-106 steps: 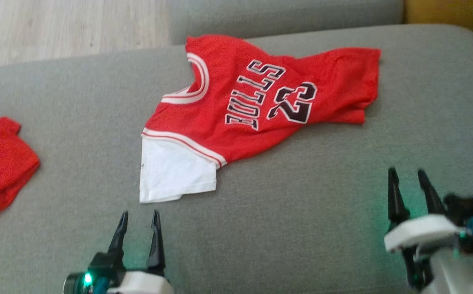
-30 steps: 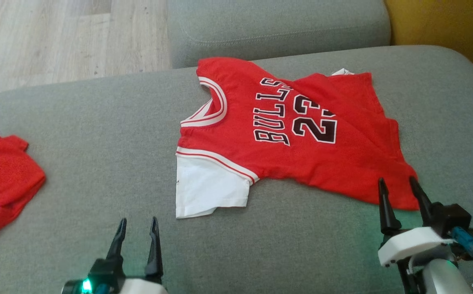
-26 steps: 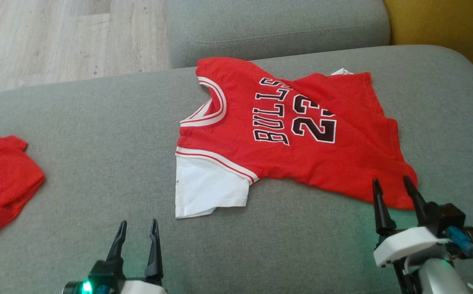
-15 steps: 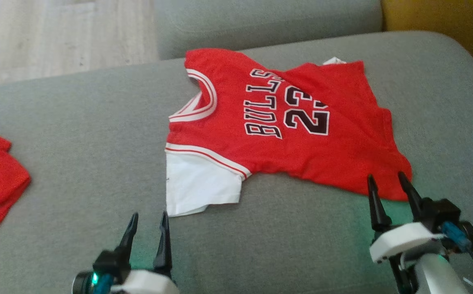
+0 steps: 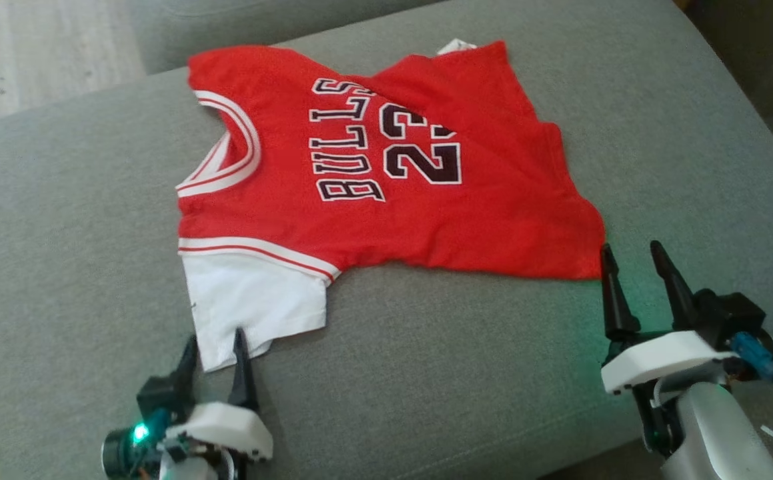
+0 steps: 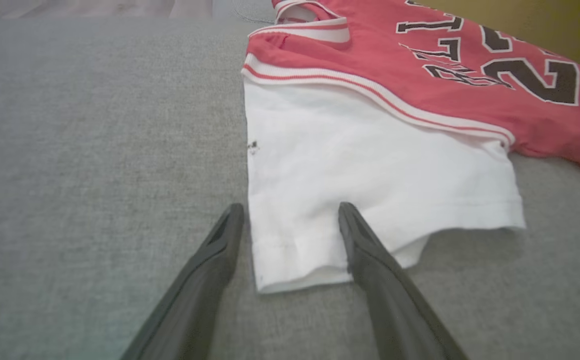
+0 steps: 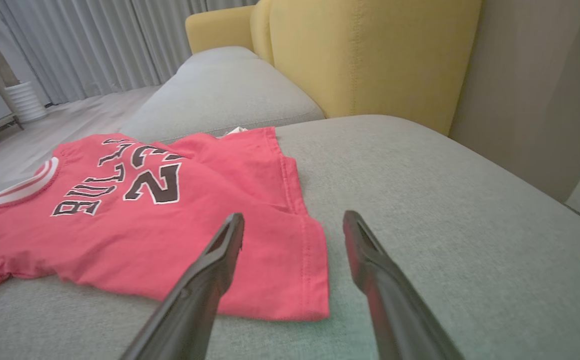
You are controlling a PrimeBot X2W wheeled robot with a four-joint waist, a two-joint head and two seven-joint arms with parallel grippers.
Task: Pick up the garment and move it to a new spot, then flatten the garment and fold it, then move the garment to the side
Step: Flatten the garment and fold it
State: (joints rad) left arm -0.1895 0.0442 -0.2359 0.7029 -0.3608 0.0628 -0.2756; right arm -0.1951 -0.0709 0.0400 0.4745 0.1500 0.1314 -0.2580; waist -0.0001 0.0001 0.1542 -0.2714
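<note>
The garment is a red jersey with black "BULLS 23" lettering and a white sleeve, lying spread on a grey cushion. My left gripper stands open at the sleeve's near hem; in the left wrist view the left gripper straddles that white hem. Open too, my right gripper sits just right of the garment's near red corner. From the right wrist, the right gripper hovers over that corner of the garment, nothing held.
A yellow armchair and another grey cushion stand beyond the garment. Pale wooden floor lies past the cushion's far left. The cushion's front edge runs near my right arm.
The camera has swung, sliding the scene left and up. My left gripper has advanced onto the white sleeve's hem. The right gripper now sits at the garment's near red corner.
</note>
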